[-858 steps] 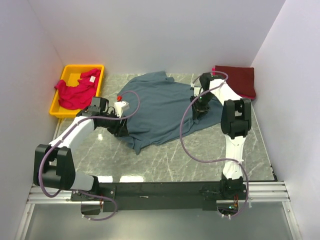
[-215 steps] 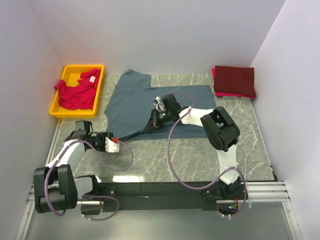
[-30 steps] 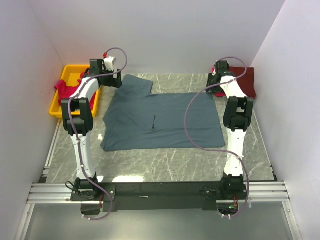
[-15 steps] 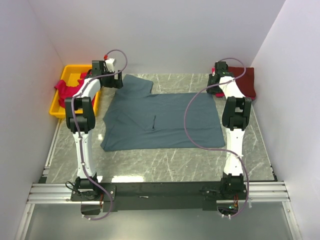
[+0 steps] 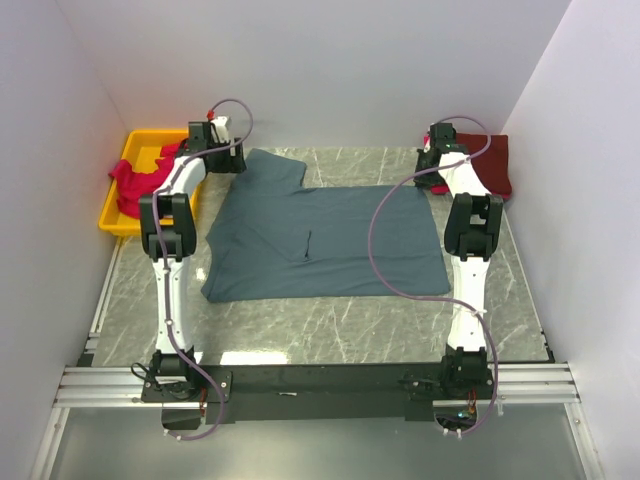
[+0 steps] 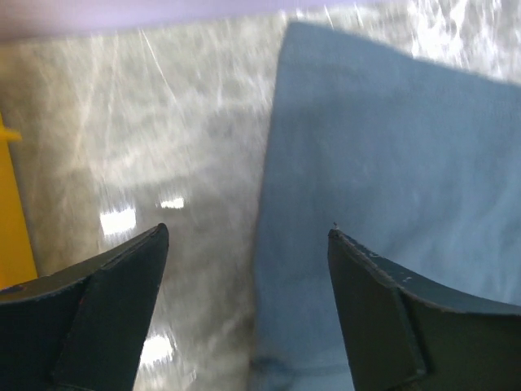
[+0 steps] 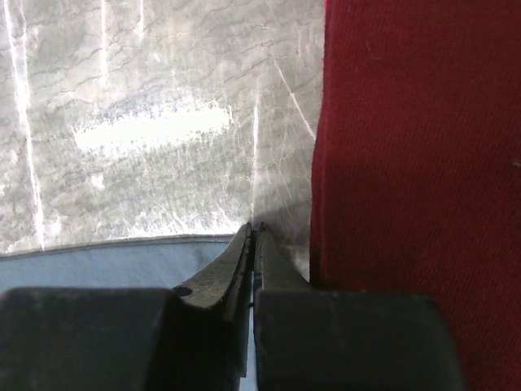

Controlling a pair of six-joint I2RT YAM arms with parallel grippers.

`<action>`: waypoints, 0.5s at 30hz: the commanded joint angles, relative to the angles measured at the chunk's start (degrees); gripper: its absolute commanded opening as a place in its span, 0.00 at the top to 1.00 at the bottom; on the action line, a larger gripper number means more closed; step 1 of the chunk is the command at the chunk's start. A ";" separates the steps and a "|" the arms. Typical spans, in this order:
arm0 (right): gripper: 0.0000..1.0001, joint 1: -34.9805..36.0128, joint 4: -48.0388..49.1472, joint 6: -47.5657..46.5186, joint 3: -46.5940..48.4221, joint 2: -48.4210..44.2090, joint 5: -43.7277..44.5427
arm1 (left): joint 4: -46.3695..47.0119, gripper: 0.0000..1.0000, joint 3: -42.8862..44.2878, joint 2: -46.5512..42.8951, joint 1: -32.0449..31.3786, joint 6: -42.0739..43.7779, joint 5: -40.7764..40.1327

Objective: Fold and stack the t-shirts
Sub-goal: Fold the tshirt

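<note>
The slate blue-grey t-shirt [image 5: 320, 240] lies spread flat in the middle of the marble table [image 5: 330, 325], one sleeve reaching toward the far left corner. A small crease shows near its centre.

The left hand [image 5: 222, 158] hangs over that far sleeve. In its wrist view the left hand [image 6: 247, 236] stands wide, with the sleeve's [image 6: 391, 163] left edge running between the two dark fingers [image 6: 122, 269]; nothing is gripped.

The right hand [image 5: 434, 160] is down at the shirt's far right corner. From its own camera the right hand [image 7: 255, 232] is pressed fully closed, tips together right at the far hem of the blue-grey cloth [image 7: 98, 252]. I cannot tell whether any fabric is caught between them.

Just beside those tips, to the right, sits the folded maroon t-shirt [image 7: 423, 147], which lies at the table's far right corner [image 5: 490, 160].

Off the far left edge, the pinkish-red t-shirt [image 5: 130, 185] is heaped loosely in the yellow bin [image 5: 155, 134].
</note>
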 commanded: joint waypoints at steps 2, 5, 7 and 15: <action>1.00 0.05 0.29 -1.07 -0.47 0.56 -1.06 | 1.82 0.19 6.37 3.82 0.12 -1.69 -0.35; 1.00 -0.04 1.61 -1.33 -2.14 -0.49 -1.15 | 2.34 0.21 6.38 4.53 -1.63 -0.81 -0.09; 1.00 -0.04 1.96 -1.68 -2.58 -0.93 -1.50 | 2.52 0.21 6.11 4.88 -2.33 0.67 -0.35; 1.00 -0.04 2.49 -2.30 -3.37 -1.90 -1.85 | 0.85 0.28 7.17 6.81 -4.97 7.70 -3.50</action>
